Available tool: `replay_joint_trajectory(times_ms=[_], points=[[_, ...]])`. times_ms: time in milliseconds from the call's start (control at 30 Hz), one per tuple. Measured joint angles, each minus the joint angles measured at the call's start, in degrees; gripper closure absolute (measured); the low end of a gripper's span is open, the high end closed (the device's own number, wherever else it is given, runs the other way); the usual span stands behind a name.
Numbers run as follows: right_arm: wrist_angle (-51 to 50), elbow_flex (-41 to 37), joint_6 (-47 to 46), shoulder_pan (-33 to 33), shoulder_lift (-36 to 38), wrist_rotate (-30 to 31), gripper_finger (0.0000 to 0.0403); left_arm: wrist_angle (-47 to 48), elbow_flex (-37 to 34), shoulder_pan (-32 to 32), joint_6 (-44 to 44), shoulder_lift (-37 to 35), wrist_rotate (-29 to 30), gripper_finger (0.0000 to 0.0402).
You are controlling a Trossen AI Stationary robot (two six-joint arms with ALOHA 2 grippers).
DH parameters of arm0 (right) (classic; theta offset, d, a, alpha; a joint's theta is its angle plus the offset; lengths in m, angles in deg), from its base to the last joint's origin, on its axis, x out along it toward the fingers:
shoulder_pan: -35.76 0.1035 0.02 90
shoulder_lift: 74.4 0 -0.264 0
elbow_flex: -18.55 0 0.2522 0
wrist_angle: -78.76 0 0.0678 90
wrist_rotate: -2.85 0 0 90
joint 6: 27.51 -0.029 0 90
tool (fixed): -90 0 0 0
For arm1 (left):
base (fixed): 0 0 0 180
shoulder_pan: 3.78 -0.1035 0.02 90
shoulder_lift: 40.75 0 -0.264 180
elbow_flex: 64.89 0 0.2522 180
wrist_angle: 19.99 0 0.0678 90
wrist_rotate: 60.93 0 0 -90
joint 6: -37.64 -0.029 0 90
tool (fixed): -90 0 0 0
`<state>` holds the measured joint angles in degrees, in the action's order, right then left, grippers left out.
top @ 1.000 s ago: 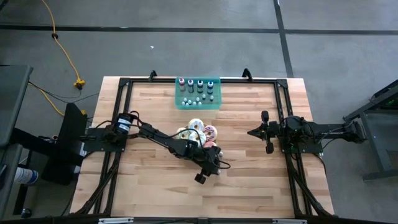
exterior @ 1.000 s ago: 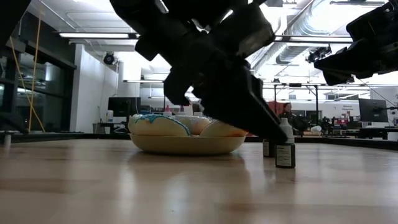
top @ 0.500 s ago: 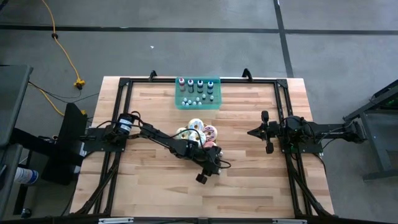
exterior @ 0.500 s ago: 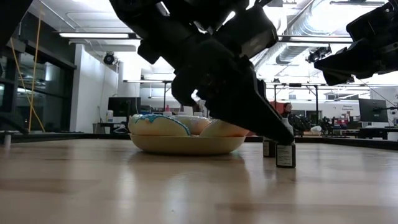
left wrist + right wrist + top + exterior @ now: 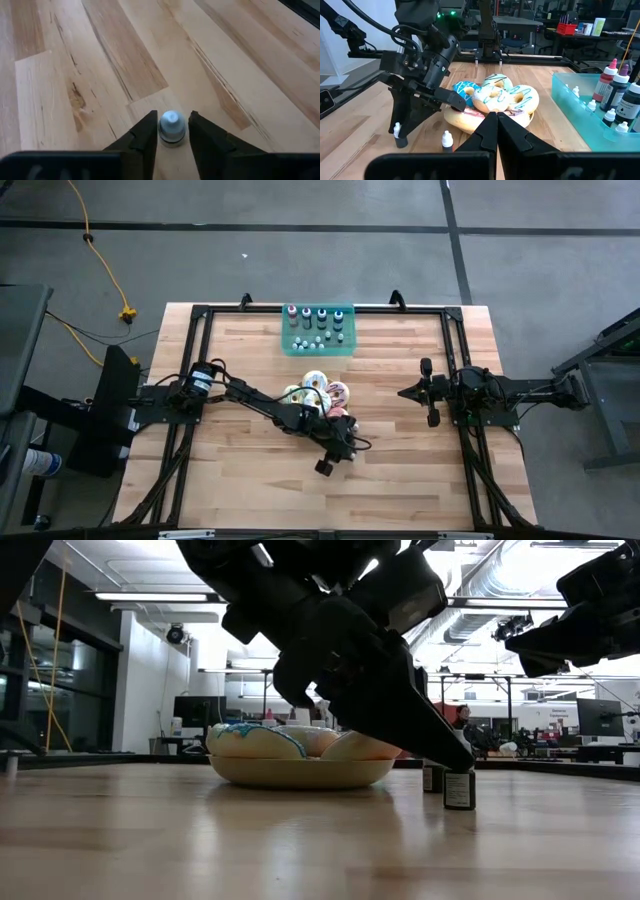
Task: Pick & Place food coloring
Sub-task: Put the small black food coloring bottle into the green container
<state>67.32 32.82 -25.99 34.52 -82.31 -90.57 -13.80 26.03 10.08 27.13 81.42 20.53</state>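
— So where is the left claw (image 5: 170,131) now?
— Down at the bench (image 5: 400,470), its two fingers (image 5: 145,135) on either side of a tiny food coloring bottle (image 5: 171,127), closing but not yet clamped on that bottle. The bottle stands upright on the wood, with a pale blue-white round cap and a dark body below.
— Anything changed from a second ago?
— Yes. In the low view the claw tips stood beside the bottle's white cap then; now they have moved across it, and only the dark body (image 5: 459,790) shows beneath them.
— What do the other views add?
— From above, the left arm reaches past the plate of donuts (image 5: 318,393) to a spot just beside it, toward the near edge. The teal tray (image 5: 318,345) sits well apart at the far edge, holding more bottles. The right wrist view shows a second small bottle (image 5: 447,140) standing loose near the donuts. The right claw (image 5: 496,124) waits at the right side of the bench, fingers together.
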Motion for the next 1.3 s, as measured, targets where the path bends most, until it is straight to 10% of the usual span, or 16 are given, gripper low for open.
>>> replay_joint_trajectory(times_ms=[767, 1300], points=[[0.0, 0.0, 0.0, 0.0, 0.0, 0.0, 0.0402, 2.6, 4.0, 0.0, 17.5, -1.3, 0.5, 0.0363], [-0.2, 0.0, 0.0, 0.0, -0.2, 0.0, 0.0402, 16.1, 3.6, -0.3, 18.6, -17.3, 17.0, 0.0364]])
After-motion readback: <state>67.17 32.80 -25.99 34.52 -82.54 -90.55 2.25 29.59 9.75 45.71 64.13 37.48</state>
